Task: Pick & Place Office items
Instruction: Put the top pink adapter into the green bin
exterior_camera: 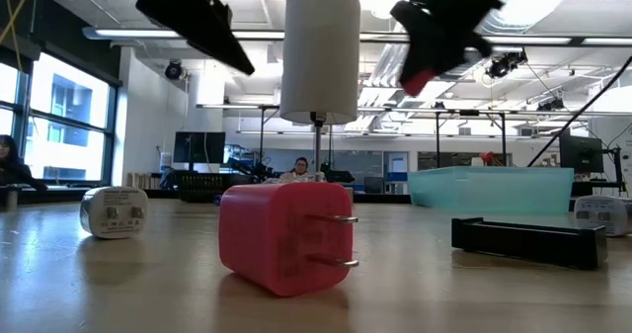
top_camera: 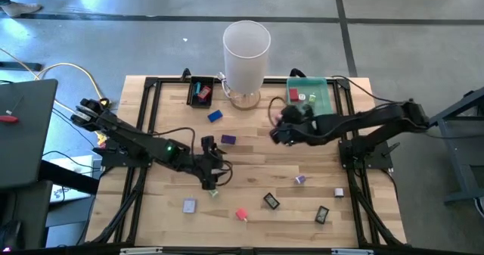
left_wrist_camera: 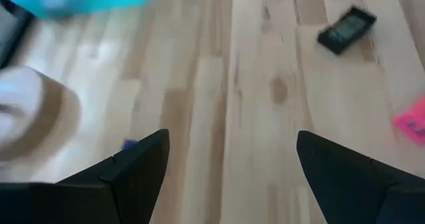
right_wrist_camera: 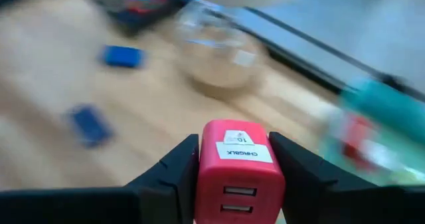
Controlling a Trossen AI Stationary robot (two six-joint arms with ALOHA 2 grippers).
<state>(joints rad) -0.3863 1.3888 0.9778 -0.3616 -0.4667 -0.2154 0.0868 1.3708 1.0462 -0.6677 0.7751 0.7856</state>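
The desk (top_camera: 151, 209) is pale wooden planking framed by black rails, standing on a grey concrete floor (top_camera: 113, 5). Scattered office items lie across it: a blue block (top_camera: 215, 116), a purple block (top_camera: 228, 140), a pink plug-in charger (top_camera: 242, 214) near the front edge (it fills the low view, prongs pointing sideways), two small black pieces (top_camera: 271, 201) and a grey block (top_camera: 189, 205). A tall white cylinder (top_camera: 246, 51) stands at the back between a small black tray (top_camera: 200, 91) and a translucent green tray (top_camera: 314, 96).

The right gripper (right_wrist_camera: 234, 184) hovers just beside the green tray, its fingers clamped on a red charger block (right_wrist_camera: 238, 174). The left gripper (left_wrist_camera: 229, 177) hangs over mid-desk with fingers spread wide and nothing between them.

Beyond the desk the low view shows an open office with large windows, ceiling lights, monitors and seated people.
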